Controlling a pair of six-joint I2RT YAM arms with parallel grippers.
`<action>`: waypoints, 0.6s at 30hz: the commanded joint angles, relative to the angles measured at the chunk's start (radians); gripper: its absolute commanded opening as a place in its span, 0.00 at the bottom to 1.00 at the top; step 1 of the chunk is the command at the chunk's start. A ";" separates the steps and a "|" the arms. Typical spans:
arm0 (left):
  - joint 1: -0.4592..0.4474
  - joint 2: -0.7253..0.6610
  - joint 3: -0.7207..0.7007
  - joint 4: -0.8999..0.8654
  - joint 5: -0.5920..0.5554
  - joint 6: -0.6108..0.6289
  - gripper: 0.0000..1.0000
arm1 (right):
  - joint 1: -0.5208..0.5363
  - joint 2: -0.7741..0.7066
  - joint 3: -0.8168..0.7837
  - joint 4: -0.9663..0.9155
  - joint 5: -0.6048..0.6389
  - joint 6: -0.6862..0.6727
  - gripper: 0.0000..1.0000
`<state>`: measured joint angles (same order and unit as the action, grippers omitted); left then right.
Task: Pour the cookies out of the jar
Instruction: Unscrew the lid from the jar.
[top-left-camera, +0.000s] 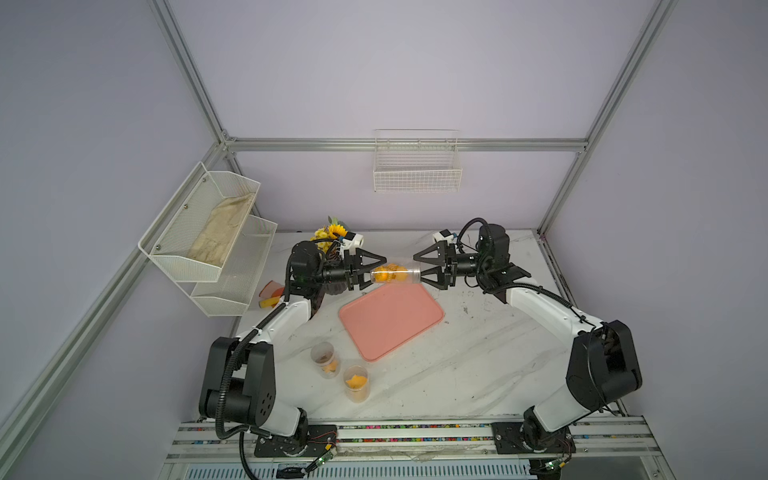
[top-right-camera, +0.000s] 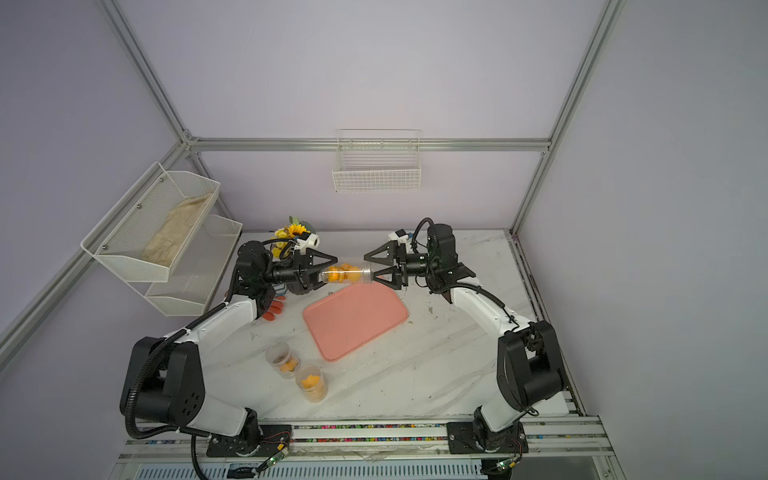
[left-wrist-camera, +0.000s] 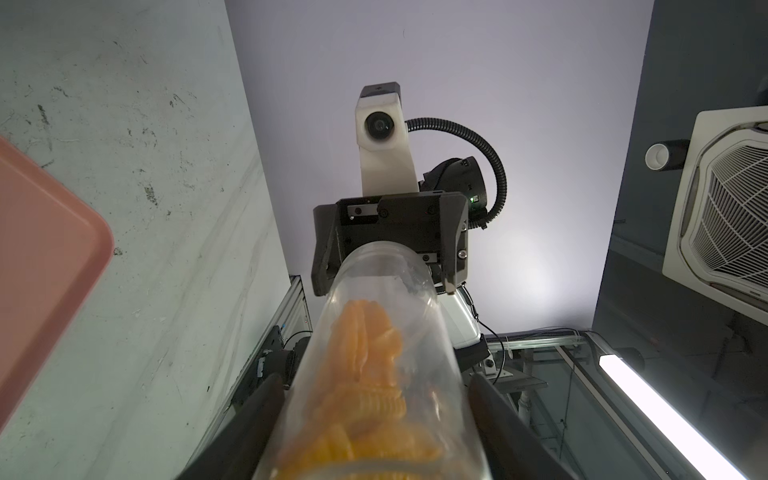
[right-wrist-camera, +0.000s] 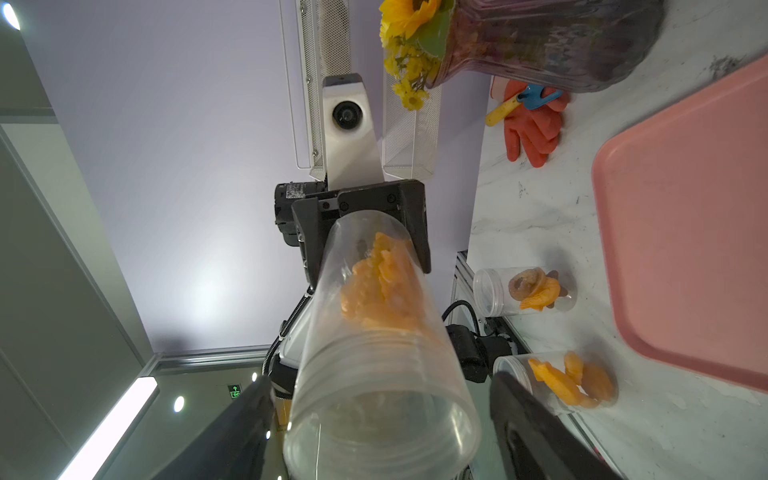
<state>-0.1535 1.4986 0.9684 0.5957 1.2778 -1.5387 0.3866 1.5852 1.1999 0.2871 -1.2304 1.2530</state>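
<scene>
Where the tray (top-left-camera: 390, 324) lies just on my side of the pincers, the jar (top-left-camera: 401, 275) hangs level between them. My left pincer (top-left-camera: 377, 272) is clenched on its base, cookies (top-left-camera: 385, 274) bunched at that end. My right pincer (top-left-camera: 417, 268) is released, jaws apart round the threaded end. Beyond the left pincer are flowers (top-left-camera: 332, 230).

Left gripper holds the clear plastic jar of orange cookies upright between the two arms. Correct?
Not quite. The clear plastic jar is not upright: both top views show it lying level, its mouth toward the right gripper. The rest stands: the left gripper holds it between the two arms, with the orange cookies inside.
</scene>
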 joint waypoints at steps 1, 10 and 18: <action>0.005 -0.006 0.033 0.070 0.015 -0.021 0.65 | -0.001 0.003 -0.003 0.090 -0.024 0.047 0.80; 0.005 0.003 0.038 0.115 0.006 -0.054 0.65 | 0.007 -0.011 -0.030 0.126 -0.046 0.081 0.82; 0.003 -0.005 0.030 0.119 0.000 -0.059 0.65 | 0.015 -0.021 -0.034 0.116 -0.052 0.076 0.79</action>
<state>-0.1528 1.5074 0.9684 0.6498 1.2774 -1.5879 0.3939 1.5848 1.1790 0.3679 -1.2621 1.3117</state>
